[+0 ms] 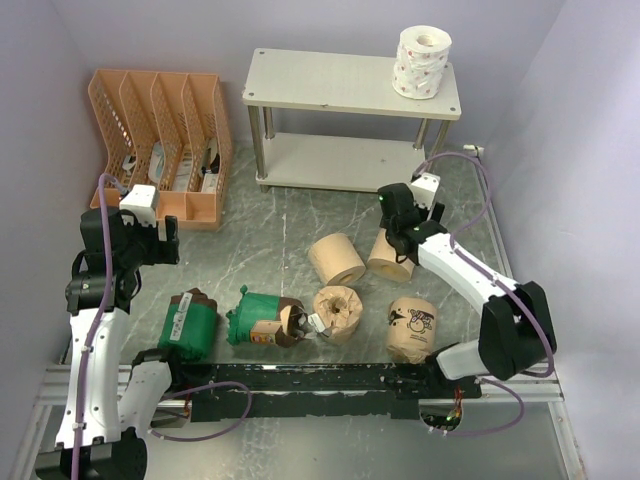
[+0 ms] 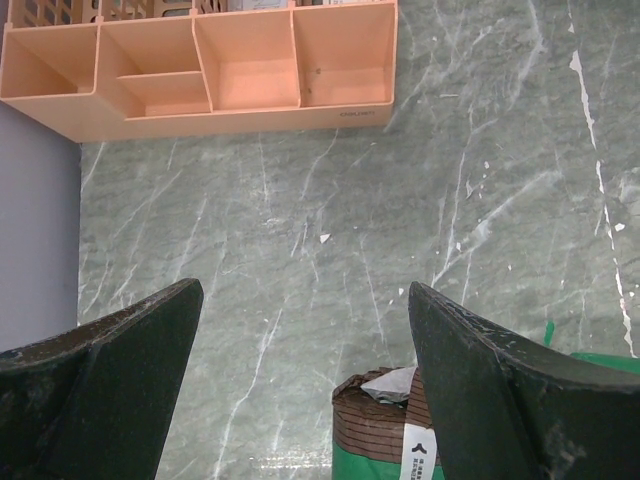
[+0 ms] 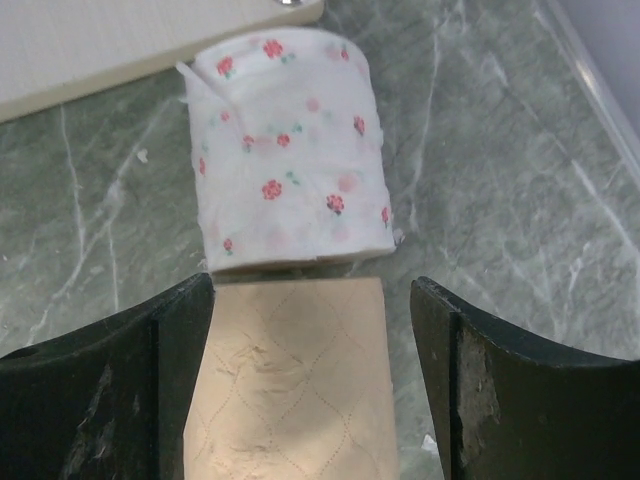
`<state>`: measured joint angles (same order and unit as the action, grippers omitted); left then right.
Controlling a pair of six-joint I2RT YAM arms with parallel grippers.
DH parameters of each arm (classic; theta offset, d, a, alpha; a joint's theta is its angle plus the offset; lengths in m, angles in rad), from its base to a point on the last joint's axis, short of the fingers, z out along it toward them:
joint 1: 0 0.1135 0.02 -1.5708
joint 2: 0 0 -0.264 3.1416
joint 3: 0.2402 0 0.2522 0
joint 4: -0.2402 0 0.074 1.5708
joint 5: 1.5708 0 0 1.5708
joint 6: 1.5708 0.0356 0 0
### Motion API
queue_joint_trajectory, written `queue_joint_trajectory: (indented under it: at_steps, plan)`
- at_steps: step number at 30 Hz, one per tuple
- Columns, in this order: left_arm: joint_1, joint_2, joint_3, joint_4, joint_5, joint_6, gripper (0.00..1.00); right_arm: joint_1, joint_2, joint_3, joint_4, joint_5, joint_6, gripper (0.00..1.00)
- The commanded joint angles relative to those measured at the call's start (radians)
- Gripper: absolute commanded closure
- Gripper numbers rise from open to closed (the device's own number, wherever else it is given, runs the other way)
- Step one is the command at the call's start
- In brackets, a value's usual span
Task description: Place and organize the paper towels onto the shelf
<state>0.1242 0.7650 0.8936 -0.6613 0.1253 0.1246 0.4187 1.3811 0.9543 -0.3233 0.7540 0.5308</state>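
Right gripper [image 3: 312, 300] spread over tan roll [image 3: 290, 390], speckled roll [image 3: 290, 170] at its 12; I close next, lift to shelf [image 1: 330, 85]. Left gripper [image 2: 306, 300] spread.

The tan roll [image 3: 290, 390] is soft quilted paper (matt), the organizer [image 2: 250, 120] smooth orange plastic.

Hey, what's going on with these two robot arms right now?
The right end effector is open around a tan roll on the table, with a flowered white roll just beyond it. The left end effector hangs open over bare table near a green-wrapped roll. Another white roll sits on the shelf; other rolls lie on the table.
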Motion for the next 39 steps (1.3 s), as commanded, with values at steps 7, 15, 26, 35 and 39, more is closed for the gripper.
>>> queue_joint_trajectory:
  at_steps: [7,15,26,35,39]
  plan:
    - [-0.021,-0.026,0.031,0.0,0.016,0.012,0.05,-0.055,0.042,-0.094,0.082,-0.04,0.073,0.2]
    - [-0.021,-0.029,0.028,0.004,0.008,0.012,0.05,-0.058,0.088,-0.089,0.085,0.027,0.002,0.2]
    - [-0.021,-0.029,0.027,0.004,0.009,0.012,0.05,-0.12,0.146,-0.061,0.198,0.008,-0.129,0.25]
    - [-0.021,-0.027,0.027,0.005,0.008,0.012,0.05,-0.158,0.139,-0.094,0.42,-0.195,-0.322,0.51]
    - [-0.021,-0.026,0.027,0.005,0.006,0.012,0.05,-0.169,0.174,-0.076,0.424,-0.189,-0.382,0.51]
